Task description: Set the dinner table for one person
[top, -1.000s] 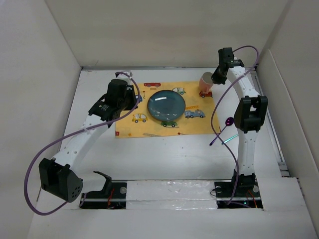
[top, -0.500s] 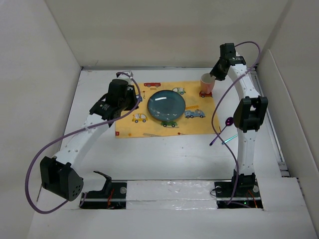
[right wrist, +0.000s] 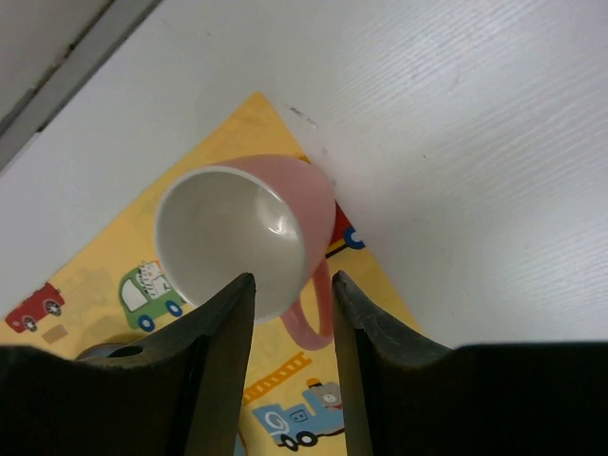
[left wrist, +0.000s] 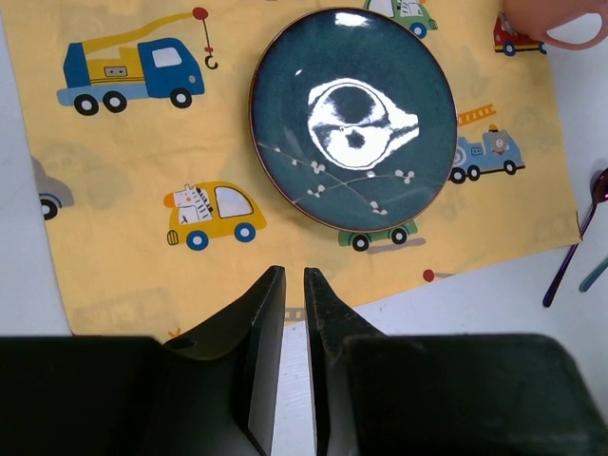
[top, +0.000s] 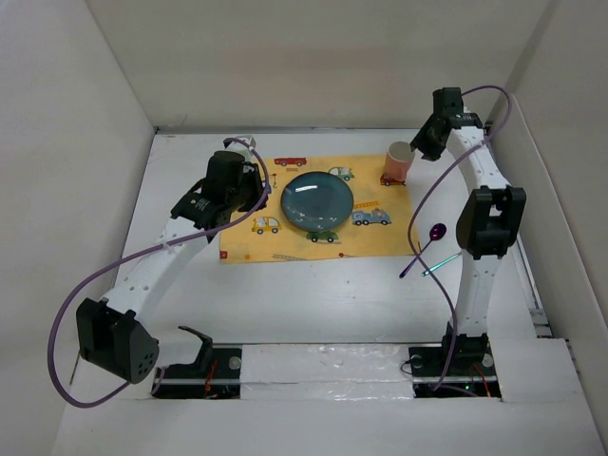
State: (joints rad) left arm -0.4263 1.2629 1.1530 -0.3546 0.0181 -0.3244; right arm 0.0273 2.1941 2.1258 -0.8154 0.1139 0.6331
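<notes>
The white dinner table [top: 313, 294] carries a yellow car-print placemat [top: 285, 242] with a dark blue plate [top: 317, 201] at its middle. A pink cup [top: 399, 161] with a white inside stands on the mat's far right corner. My right gripper [top: 421, 149] hovers just right of it, open. In the right wrist view the cup [right wrist: 242, 228] lies ahead of the right gripper [right wrist: 293, 277], its handle [right wrist: 309, 318] between the spread jaws, untouched. My left gripper [top: 255, 180] is slightly open and empty over the mat's left part. The left gripper [left wrist: 294, 273] points at the plate [left wrist: 351, 114].
A purple spoon [top: 425, 249] and a teal utensil [top: 442, 263] lie on the table right of the mat, near the right arm. White wall panels [top: 85, 190] close in the table on the left, back and right.
The right gripper set the tilted cup upright on the mat's corner, let go and drew back to the right. The left arm has barely moved.
</notes>
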